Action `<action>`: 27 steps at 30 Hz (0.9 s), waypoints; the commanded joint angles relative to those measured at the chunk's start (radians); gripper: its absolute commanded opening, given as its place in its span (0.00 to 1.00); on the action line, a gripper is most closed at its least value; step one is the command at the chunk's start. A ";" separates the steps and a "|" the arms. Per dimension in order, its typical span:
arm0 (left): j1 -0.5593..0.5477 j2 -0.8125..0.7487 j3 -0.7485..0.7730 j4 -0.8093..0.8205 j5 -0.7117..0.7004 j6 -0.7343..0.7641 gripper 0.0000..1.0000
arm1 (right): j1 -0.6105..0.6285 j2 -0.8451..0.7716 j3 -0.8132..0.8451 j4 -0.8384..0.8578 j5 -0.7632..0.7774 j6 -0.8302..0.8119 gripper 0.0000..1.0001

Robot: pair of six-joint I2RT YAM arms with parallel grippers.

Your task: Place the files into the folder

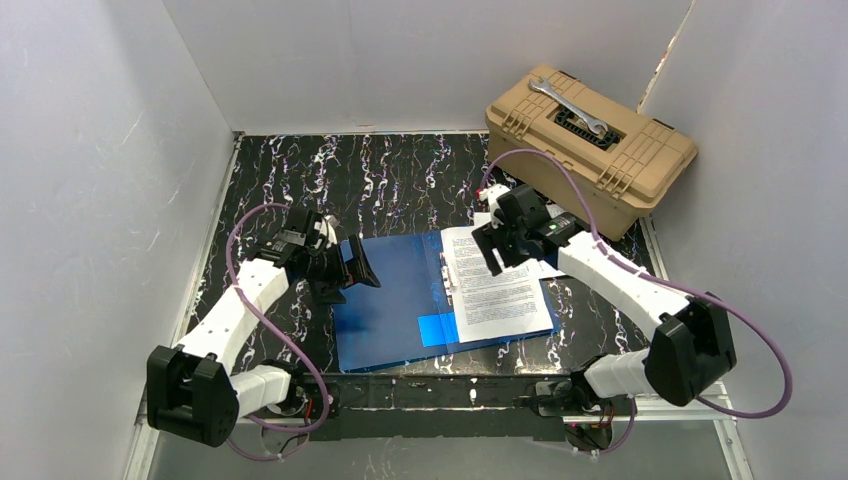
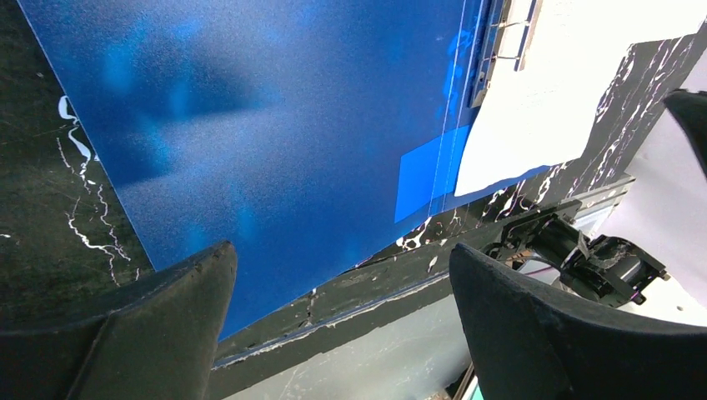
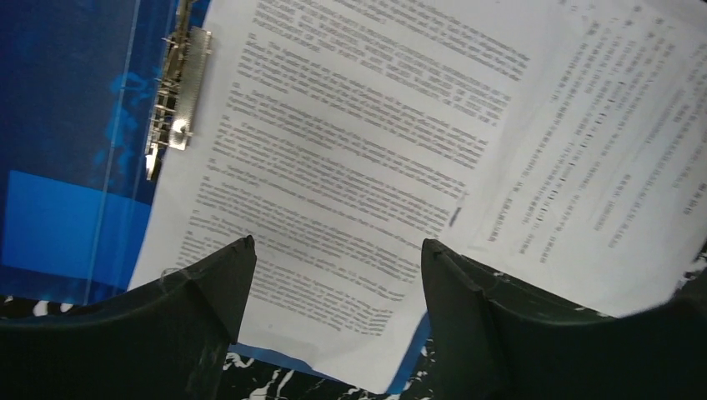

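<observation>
The open folder (image 1: 390, 300) holds files (image 1: 495, 285) on its right half. The right wrist view reveals a second sheet (image 3: 609, 142), mostly arm-hidden from above. Left claw (image 2: 342, 258) and right claw (image 3: 338, 244) gape, empty.

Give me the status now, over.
Left tool open at folder left edge. Right tool open above files. Files lie on open folder's right half. No obstruction.

Blue folder (image 1: 395, 300) lies open and flat on the black marbled table (image 1: 400, 170). The printed files (image 1: 495, 290) rest on its right half. The left gripper (image 1: 352, 268) sits at the folder's far left corner; the right gripper (image 1: 497, 250) is over the sheets' far end. A tan toolbox (image 1: 590, 150), with a wrench (image 1: 568, 107) on its lid, stands at the far right.
</observation>
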 commanded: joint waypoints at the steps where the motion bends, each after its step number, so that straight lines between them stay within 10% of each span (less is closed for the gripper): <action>1: 0.004 -0.053 0.060 -0.075 -0.038 0.023 0.98 | 0.055 0.065 0.051 0.062 -0.071 0.127 0.79; 27: 0.004 -0.128 0.109 -0.161 -0.013 0.019 0.98 | 0.169 0.414 0.167 0.232 -0.082 0.461 0.57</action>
